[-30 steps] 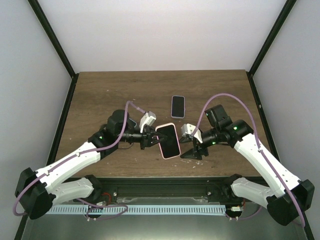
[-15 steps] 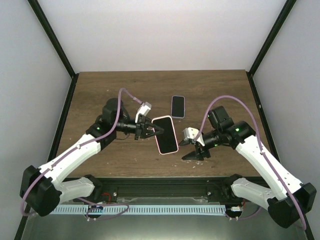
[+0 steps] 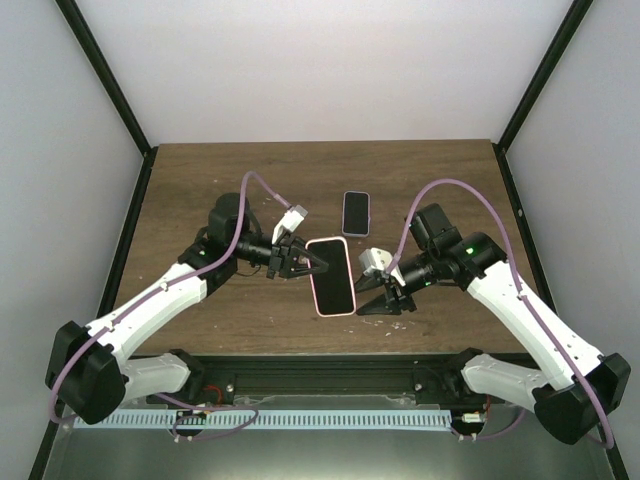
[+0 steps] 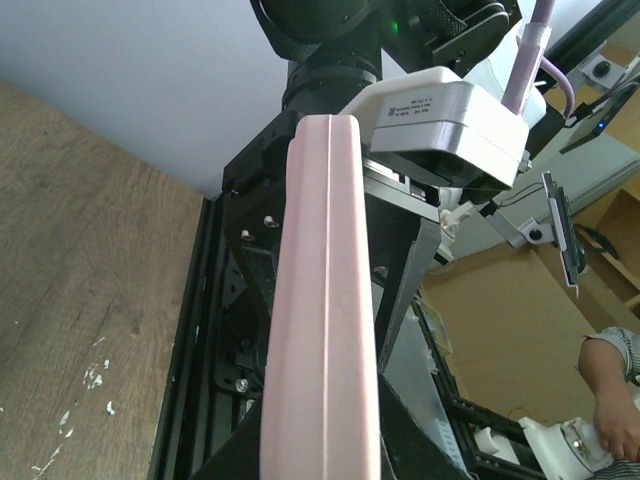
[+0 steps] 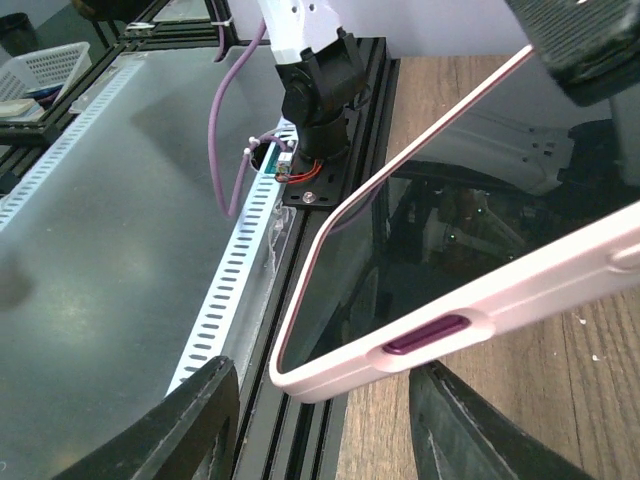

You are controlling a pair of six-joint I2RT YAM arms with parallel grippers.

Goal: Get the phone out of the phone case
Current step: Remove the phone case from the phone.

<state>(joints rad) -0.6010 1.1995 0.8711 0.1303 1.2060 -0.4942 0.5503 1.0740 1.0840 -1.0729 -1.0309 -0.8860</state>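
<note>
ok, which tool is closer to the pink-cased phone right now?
Left. The left tool is clamped on the left edge of the pink-cased phone; the right tool sits just off its right edge, jaws apart.

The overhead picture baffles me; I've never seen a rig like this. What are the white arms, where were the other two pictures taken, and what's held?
Two robot arms are bolted at the near edge of a wooden table; one camera looks down from above. The other pictures come from a camera on each wrist. The left claw pinches a pink-cased phone by its edge, raised off the table. The right claw stands open at the opposite edge, not gripping. A second dark phone lies flat farther back.
</note>
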